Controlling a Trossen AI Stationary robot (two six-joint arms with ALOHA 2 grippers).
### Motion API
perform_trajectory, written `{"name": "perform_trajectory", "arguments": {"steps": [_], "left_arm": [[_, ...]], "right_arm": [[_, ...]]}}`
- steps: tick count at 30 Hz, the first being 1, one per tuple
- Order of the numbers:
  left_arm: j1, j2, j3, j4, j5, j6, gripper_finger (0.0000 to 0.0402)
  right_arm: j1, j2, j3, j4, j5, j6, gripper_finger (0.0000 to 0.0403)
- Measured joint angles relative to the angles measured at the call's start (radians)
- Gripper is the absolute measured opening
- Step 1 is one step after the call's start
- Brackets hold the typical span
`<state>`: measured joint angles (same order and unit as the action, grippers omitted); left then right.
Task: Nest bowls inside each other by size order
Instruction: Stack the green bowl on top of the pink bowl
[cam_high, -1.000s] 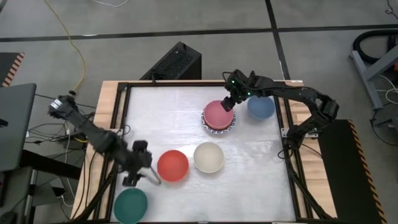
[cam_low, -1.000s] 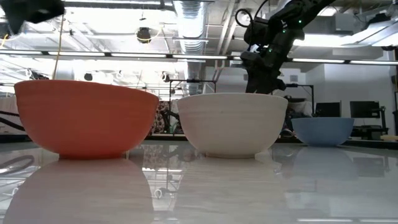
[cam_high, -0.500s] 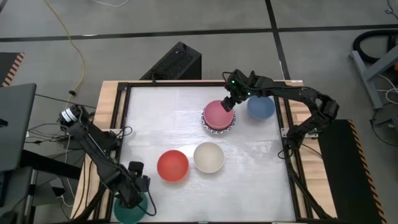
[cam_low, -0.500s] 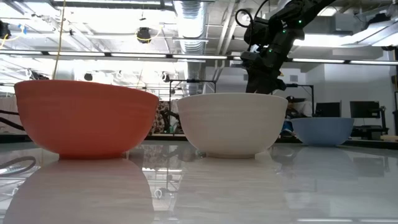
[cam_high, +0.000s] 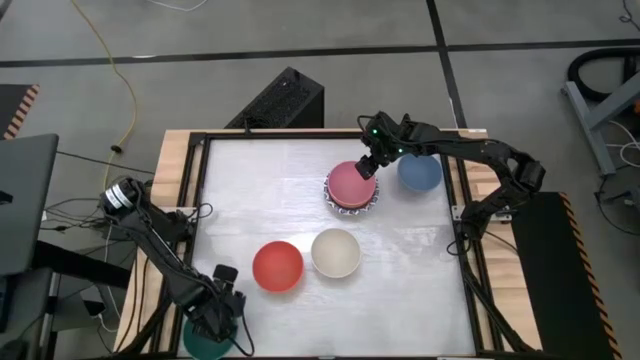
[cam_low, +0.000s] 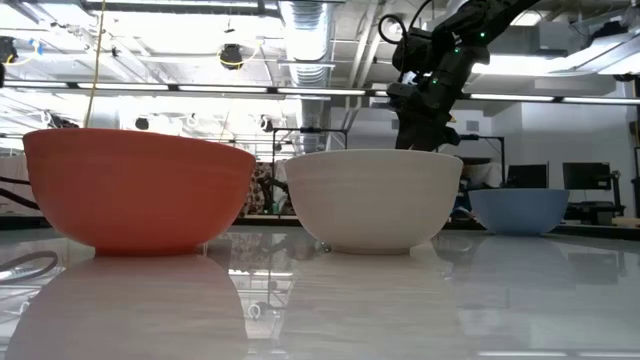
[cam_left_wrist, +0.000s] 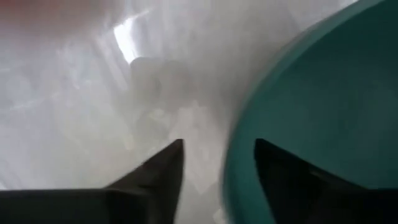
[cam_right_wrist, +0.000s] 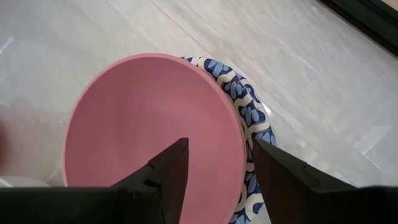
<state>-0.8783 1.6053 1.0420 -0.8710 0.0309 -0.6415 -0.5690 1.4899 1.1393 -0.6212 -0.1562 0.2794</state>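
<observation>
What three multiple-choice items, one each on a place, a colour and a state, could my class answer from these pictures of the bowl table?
1. Where does the pink bowl sit?
A. Nested in a blue-patterned bowl
B. Alone on the table
C. Inside the blue bowl

2. What colour is the bowl beside the cream bowl, nearer the left arm?
A. Yellow
B. Red
C. Black

3. How does the left claw stand at the green bowl?
A. Far away from it
B. One finger either side of its rim
C. Carrying it high over the table

Answers: 1 A, the right wrist view shows patterned rim around the pink bowl. 2 B, the high view shows the red bowl there. 3 B, the left wrist view shows the rim between the fingers.
</observation>
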Motion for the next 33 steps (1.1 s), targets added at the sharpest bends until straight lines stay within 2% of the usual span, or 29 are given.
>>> {"name": "perform_trajectory", "arguments": {"steps": [5, 7, 13, 17, 21, 24, 31, 33], "left_arm": [[0.007, -0.001, 0.000, -0.021, -0.039, -0.004, 0.0042], [0.017, -0.001, 0.000, -0.040, -0.046, -0.022, 0.0013], [0.041, -0.005, 0.005, -0.209, -0.174, -0.140, 0.0005], [0.047, -0.006, 0.032, -0.373, -0.325, -0.232, 0.0005], [0.048, -0.002, 0.075, -0.572, -0.476, -0.410, 0.0004], [0.049, -0.002, 0.102, -0.702, -0.495, -0.513, 0.0000], [0.048, -0.028, 0.099, -0.701, -0.500, -0.572, 0.0000], [0.048, -0.037, 0.099, -0.700, -0.554, -0.615, 0.0000]], "right_arm": [[0.000, 0.000, 0.000, 0.000, 0.000, 0.000, 0.0198], [0.000, 0.000, 0.000, 0.000, 0.001, 0.000, 0.0198], [0.009, 0.000, 0.000, 0.005, 0.005, 0.000, 0.0198], [0.013, 0.000, 0.000, 0.005, 0.008, -0.021, 0.0198], [0.013, 0.000, 0.000, 0.005, 0.024, -0.026, 0.0198], [0.012, 0.000, 0.000, 0.013, 0.026, -0.026, 0.0198], [0.019, 0.000, 0.000, 0.039, 0.031, -0.026, 0.0198], [0.024, 0.000, 0.000, 0.051, 0.043, -0.027, 0.0198]]}}
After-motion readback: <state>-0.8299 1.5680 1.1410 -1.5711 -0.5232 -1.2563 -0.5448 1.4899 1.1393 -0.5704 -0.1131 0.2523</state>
